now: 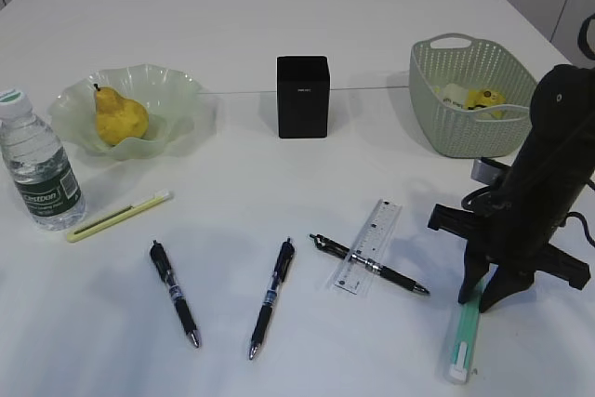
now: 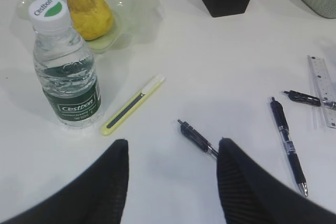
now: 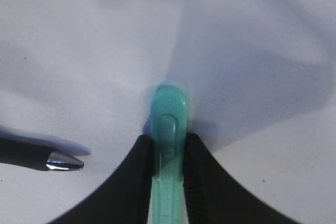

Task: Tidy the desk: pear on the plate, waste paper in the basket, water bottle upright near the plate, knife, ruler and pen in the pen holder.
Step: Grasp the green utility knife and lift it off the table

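Note:
My right gripper [image 1: 483, 298] is shut on a teal green knife [image 3: 169, 121] that lies on the desk [image 1: 279, 192] at the front right. My left gripper [image 2: 173, 145] hangs open over bare tabletop, one pen [image 2: 198, 138] just past its right finger. The pear [image 1: 121, 118] sits on the plate [image 1: 177, 90]. The water bottle [image 1: 39, 169] stands upright beside it. A yellow-green knife [image 1: 119, 216] lies near the bottle. Two more pens [image 1: 271, 297] lie in front; one [image 1: 372, 265] lies across the ruler [image 1: 372, 234]. The pen holder [image 1: 302, 97] stands mid-table. Waste paper [image 1: 483, 98] lies in the basket [image 1: 465, 132].
The right arm stands close in front of the basket. A pen tip [image 3: 63, 162] shows just left of the right fingers. The left arm is out of the exterior view.

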